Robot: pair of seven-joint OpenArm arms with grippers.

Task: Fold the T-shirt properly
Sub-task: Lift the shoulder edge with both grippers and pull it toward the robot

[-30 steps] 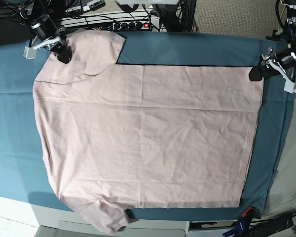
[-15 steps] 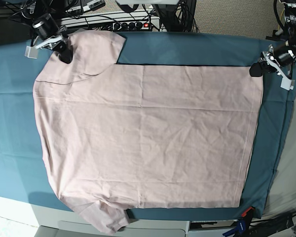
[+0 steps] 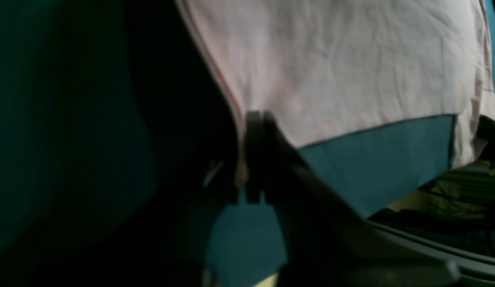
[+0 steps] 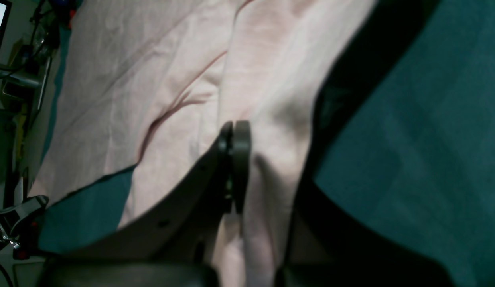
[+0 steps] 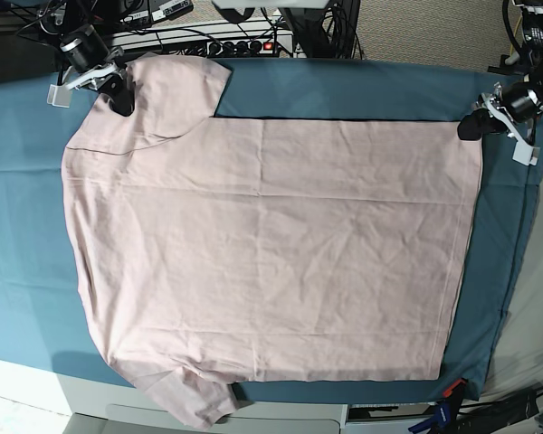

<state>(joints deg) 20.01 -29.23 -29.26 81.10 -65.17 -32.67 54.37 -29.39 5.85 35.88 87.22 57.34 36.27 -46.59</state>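
T-shirt (image 5: pixel 271 244) cloth was pinched at two corners. In the left wrist view the left gripper (image 3: pixel 255 119) had its fingers (image 3: pixel 253 151) pressed flat together with the hem corner caught between them, a strip of pink fabric showing at their edge. In the right wrist view the right gripper (image 4: pixel 234 127) likewise had its fingers (image 4: pixel 241 159) closed on pink cloth, and the fabric around them rose into a soft ridge, which suggested the pinch had gathered the material slightly off the surface.

Seen from the base camera, the left gripper (image 5: pixel 475 127) sat at the upper right of the frame on the shirt's hem corner, and the right gripper (image 5: pixel 119 98) sat at the upper left, on the shoulder beside the upper sleeve. The two holds lay along the same long edge, the top edge in that frame. That pairing looked chosen so the whole edge could be lifted evenly and carried over toward the lower edge for a lengthwise fold.

Beyond the grips, the shirt lay spread flat with its plain side up on the teal table cloth (image 5: pixel 344 86), covering most of the middle of the frame. Its upper sleeve angled toward the top left; its lower sleeve hung past the cloth's lower edge at the bottom left. Only shallow wrinkles crossed the body, so it seemed ready for folding.
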